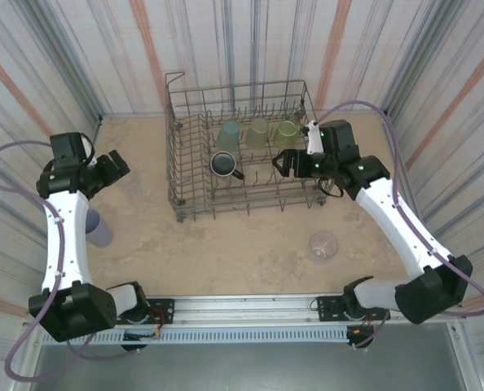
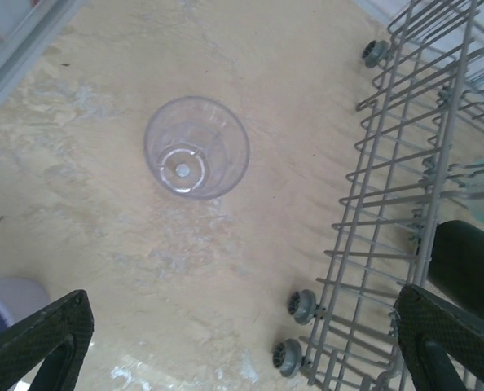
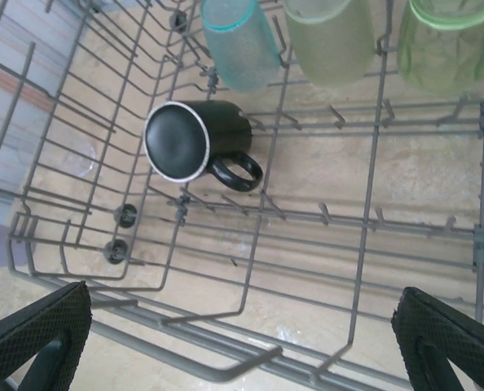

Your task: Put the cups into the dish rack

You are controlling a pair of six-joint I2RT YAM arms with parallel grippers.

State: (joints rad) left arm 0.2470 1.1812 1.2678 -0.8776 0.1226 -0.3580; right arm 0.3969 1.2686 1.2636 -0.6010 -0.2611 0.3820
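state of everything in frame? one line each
dish rack: on table, four cups loaded
teal cup: in rack, far row
pale green cup: in rack
bright green cup: in rack
black mug: in rack, near teal cup
clear cup: on table, not loaded
purple cup: on table, not loaded
left gripper: open, empty
right gripper: open, empty, over rack

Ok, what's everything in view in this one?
rack: 1, grey wire, table centre
mug: 1, black, in rack
teal cup: 1, rack's far row
green cups: 2, same row, right of teal
purple cup: 1, pale, table, left of rack
clear cups: 2, table; one left of rack, one near right
table: 1, beige
left gripper: black, open, left of rack
right gripper: black, open, over rack
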